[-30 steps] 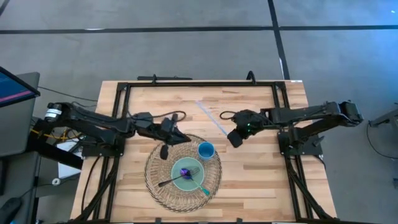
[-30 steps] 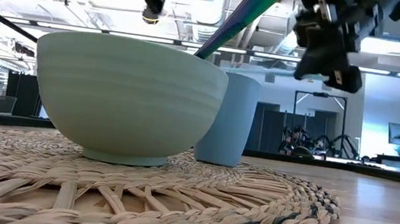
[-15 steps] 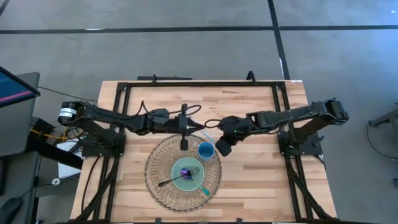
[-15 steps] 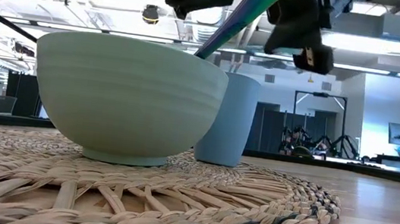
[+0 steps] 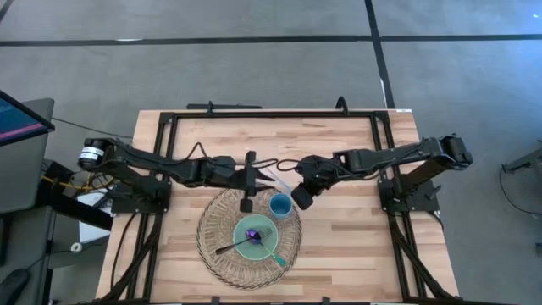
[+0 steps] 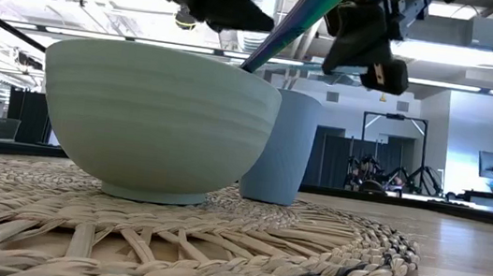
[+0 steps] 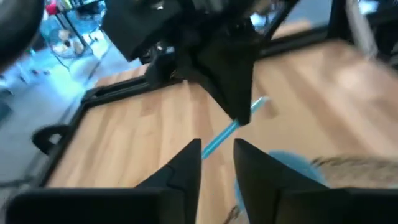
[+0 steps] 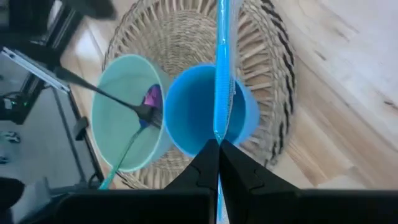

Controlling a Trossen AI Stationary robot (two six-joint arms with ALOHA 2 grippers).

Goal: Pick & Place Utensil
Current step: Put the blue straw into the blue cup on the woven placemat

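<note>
Straw now held up behind the blue cup.
The right gripper (image 8: 214, 155), clamped on the light blue straw (image 8: 221, 62), has edged in to the back right of the blue cup (image 5: 280, 204); the left gripper (image 5: 247, 202) hangs beside the cup, jaws slightly parted — handing the straw to it seems next.

light: bright, even | shadows: soft | left wrist view: motion-blurred

Wooden table (image 5: 347, 241) bears a mat (image 5: 213, 241) (woven, round).
</note>
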